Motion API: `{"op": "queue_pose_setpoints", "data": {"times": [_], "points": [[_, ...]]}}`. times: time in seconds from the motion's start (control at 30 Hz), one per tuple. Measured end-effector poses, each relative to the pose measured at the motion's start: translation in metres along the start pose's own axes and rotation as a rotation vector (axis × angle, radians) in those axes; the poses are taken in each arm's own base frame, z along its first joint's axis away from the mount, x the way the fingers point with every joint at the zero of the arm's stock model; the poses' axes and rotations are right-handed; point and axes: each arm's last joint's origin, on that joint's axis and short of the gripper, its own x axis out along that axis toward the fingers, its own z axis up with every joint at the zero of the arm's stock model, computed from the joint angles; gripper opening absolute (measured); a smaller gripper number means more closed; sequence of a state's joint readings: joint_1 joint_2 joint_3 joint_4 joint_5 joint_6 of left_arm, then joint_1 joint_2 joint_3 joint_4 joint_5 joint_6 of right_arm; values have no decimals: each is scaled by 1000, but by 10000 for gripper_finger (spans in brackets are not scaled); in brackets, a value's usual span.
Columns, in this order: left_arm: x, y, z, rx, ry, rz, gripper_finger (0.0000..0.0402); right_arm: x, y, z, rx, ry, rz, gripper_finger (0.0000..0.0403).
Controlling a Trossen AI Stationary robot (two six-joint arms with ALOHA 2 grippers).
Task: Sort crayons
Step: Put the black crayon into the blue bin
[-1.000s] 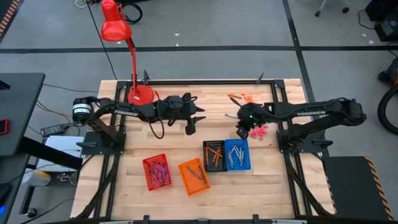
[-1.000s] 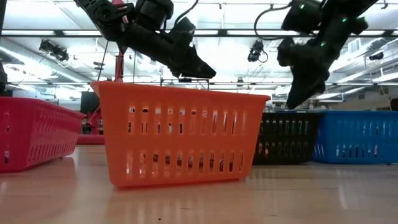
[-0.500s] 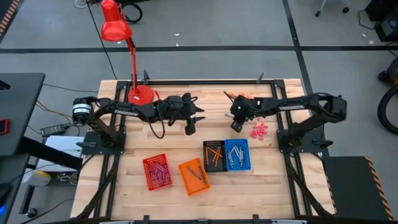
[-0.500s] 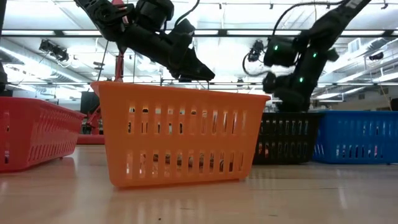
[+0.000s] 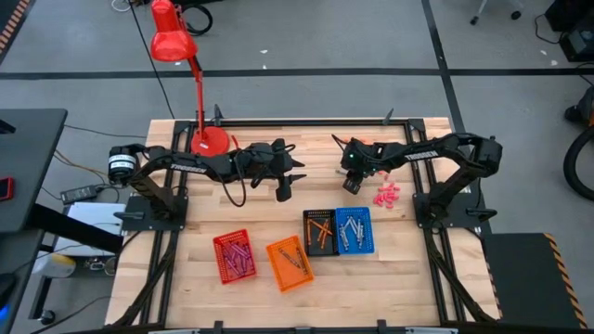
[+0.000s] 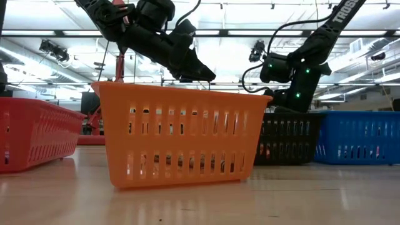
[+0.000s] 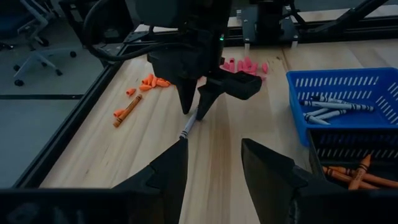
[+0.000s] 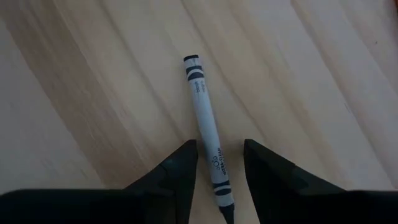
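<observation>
Right gripper (image 8: 214, 180) is down low over the wooden surface (image 5: 232, 209), back-centre, fingers (image 8: 180, 171) spread with a silvery grey crayon (image 8: 208, 134) lying flat between them. The crayon runs lengthwise through the gap; can't tell if either finger touches it. The left wrist view shows the same: right gripper (image 7: 198, 102) tips pointing down at the grey crayon (image 7: 188, 126), which is resting on the wood.

Left gripper (image 5: 286, 183) hangs above the surface left of centre, fingers (image 7: 165, 171) apart, nothing between them.

Crayon locations:
- loose orange crayons (image 7: 138, 93) near the back edge of the surface, beyond the right gripper
- pink crayon pieces (image 5: 387, 194) in a small cluster just right of the right gripper
- blue basket (image 5: 354, 230) holds grey crayons (image 7: 329, 107)
- black basket (image 5: 319, 231) touching the blue one on its left, orange crayons inside
- orange basket (image 5: 290, 263) further front-left, tilted, with brownish crayons in it
- red basket (image 5: 234, 256) left of that, with magenta-purple crayons

Red desk lamp (image 5: 176, 46) stands at the back-left, base on the surface. In the low view the orange basket (image 6: 181, 137) fills the foreground, with both arms above and behind it.
</observation>
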State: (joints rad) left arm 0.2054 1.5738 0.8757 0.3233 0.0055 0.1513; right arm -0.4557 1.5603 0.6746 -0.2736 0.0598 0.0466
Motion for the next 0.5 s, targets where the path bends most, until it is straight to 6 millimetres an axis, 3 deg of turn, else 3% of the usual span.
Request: {"op": "queue_pose_setpoints", "data": {"times": [0.17,0.5], "points": [[0,0,0,0,4,-1,162,0,1,-2,34,23,26,114],[0,0,-1,1,11,-2,162,-3,5,-9,109,113,167,14]]}}
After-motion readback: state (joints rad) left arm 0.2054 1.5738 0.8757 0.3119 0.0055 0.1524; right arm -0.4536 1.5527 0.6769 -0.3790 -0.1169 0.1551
